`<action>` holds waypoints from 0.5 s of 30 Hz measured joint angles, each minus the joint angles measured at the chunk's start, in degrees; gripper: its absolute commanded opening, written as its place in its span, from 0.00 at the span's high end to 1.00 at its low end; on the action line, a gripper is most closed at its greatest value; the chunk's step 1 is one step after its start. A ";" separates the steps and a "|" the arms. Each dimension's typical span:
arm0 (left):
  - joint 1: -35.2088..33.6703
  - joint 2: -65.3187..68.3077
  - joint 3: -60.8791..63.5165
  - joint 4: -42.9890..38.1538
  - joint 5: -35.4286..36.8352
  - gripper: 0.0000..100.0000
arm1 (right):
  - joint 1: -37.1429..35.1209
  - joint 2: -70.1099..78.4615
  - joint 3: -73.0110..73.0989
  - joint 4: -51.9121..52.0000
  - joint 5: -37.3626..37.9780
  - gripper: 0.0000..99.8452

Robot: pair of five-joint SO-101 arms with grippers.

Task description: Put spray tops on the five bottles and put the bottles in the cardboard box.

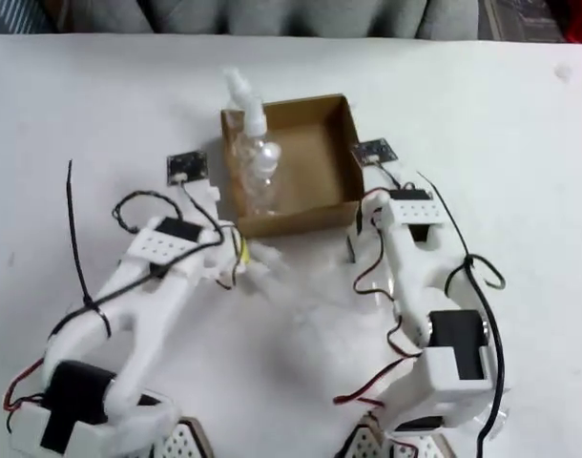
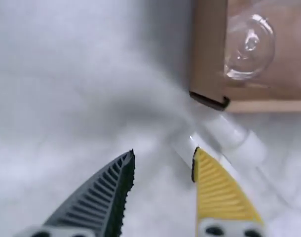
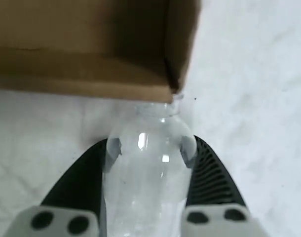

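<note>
The cardboard box [image 1: 315, 157] stands at mid-table with clear bottles [image 1: 256, 157] upright along its left wall, white spray tops [image 1: 239, 89] on them. My left gripper [image 2: 163, 155] is open just off the box's near left corner [image 2: 208, 98]. A white spray top [image 2: 235, 139] lies on the table beside its yellow finger [image 2: 217, 190]. A bottle's base [image 2: 249, 44] shows inside the box. My right gripper [image 3: 150, 145] is shut on a clear bottle [image 3: 149, 173] without a top, whose neck points at the box's near right corner [image 3: 172, 84].
Both arms [image 1: 157, 258] [image 1: 415, 258] reach in from the near edge on either side of the box. Small circuit boards [image 1: 187, 166] [image 1: 375, 151] flank the box. Black and red cables trail along both arms. The white table [image 1: 520, 124] lies open to the far left and right.
</note>
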 measured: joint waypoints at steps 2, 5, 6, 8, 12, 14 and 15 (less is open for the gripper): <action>0.79 0.00 0.00 0.00 0.00 0.83 | 0.00 0.00 0.00 0.00 0.00 0.98; 1.76 0.00 0.00 0.00 0.00 0.83 | 0.00 0.00 0.00 0.00 0.00 0.98; 2.11 0.00 0.00 0.00 0.00 0.83 | 0.00 0.00 0.00 0.00 0.00 0.98; 2.99 0.00 0.00 0.00 0.00 0.83 | 0.00 0.00 0.00 0.00 0.00 0.98; 5.27 0.00 -0.62 -0.79 2.11 0.83 | 0.00 0.00 0.00 0.00 0.00 0.98; 6.51 0.00 -0.62 -1.05 3.16 0.83 | 0.00 0.00 0.00 0.00 0.00 0.98; 7.03 0.00 -0.62 -1.05 3.43 0.83 | 0.00 0.00 0.00 0.00 0.00 0.98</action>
